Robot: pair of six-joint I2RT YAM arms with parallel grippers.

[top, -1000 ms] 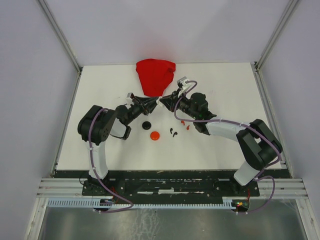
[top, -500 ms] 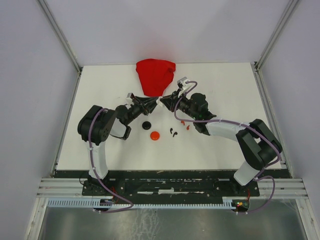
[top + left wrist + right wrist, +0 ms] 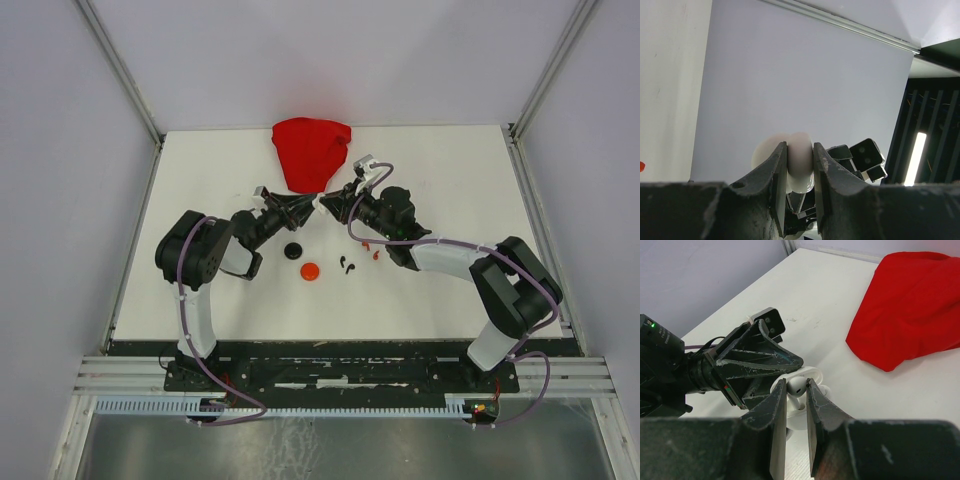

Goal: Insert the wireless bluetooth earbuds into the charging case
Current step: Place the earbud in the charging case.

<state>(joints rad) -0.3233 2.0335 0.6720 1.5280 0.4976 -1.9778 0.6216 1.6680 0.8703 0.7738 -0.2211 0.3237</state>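
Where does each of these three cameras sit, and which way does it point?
Top external: fixed above and behind the arms, looking down on the white table; both arms and the red cloth show.
Left wrist: on the left arm, looking along the left gripper, clamped on a white case, toward the enclosure wall.
Right wrist: on the right arm, looking along the right gripper, pinching a white earbud, toward the left gripper.
Shared: both wrist views show the white case and the opposite gripper.

I find nothing to read from any of my cameras: no words, labels, brand marks, numbers or signs are legible.
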